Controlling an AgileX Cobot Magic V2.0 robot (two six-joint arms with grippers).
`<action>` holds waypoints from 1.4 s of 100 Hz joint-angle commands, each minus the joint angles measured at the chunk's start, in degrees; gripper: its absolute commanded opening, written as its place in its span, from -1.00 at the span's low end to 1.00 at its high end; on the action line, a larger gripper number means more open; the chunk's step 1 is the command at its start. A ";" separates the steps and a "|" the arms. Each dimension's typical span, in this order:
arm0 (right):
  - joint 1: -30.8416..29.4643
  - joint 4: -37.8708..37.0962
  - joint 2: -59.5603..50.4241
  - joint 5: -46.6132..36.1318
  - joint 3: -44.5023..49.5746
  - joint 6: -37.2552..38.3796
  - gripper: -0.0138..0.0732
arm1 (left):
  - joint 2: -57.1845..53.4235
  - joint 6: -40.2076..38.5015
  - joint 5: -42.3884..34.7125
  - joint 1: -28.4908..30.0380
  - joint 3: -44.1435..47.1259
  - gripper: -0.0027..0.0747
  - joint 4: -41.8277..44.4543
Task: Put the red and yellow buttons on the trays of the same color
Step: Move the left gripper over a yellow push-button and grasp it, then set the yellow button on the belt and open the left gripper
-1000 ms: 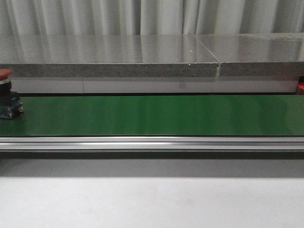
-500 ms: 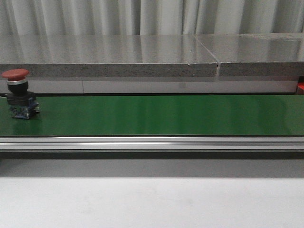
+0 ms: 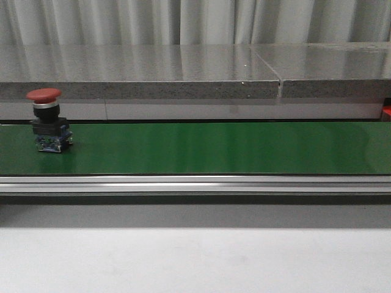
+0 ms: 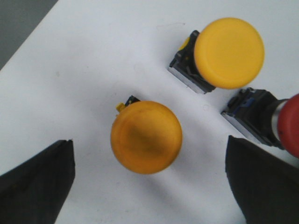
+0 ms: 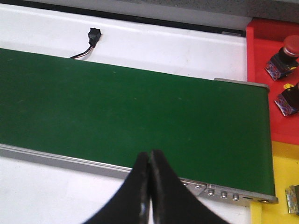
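A red button (image 3: 47,119) with a black and blue base stands upright on the green belt (image 3: 214,146) near its left end. In the left wrist view, two yellow buttons (image 4: 146,137) (image 4: 228,52) and part of a red button (image 4: 280,123) rest on a white surface. My left gripper (image 4: 149,186) hangs open over them, holding nothing; the nearer yellow button lies just beyond the gap between its fingers. My right gripper (image 5: 149,156) is shut and empty above the belt's near rail. A red tray (image 5: 261,70) holds two red buttons (image 5: 282,58) (image 5: 288,99). A yellow tray (image 5: 275,186) adjoins it.
A grey stone ledge (image 3: 183,76) runs behind the belt, with a curtain beyond. An aluminium rail (image 3: 195,183) edges the belt's front. A small black connector with wires (image 5: 92,37) lies on the white strip past the belt. A metal part (image 5: 293,199) shows on the yellow tray.
The red button has travelled rightward along the belt, from the left edge of the front view to fully inside it.
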 commanded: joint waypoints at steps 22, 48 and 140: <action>0.10 0.25 -0.39 -3.34 -1.54 -0.73 -0.84 | 0.46 0.07 -6.87 0.68 -1.75 0.72 1.05; 0.10 0.25 -0.39 -3.34 -1.54 -0.73 -0.84 | 0.59 0.07 -7.83 1.29 -1.75 0.29 1.20; 0.10 0.25 -0.39 -3.34 -1.54 -0.73 -0.84 | -20.96 3.12 -2.09 -7.56 -1.75 -0.98 -1.60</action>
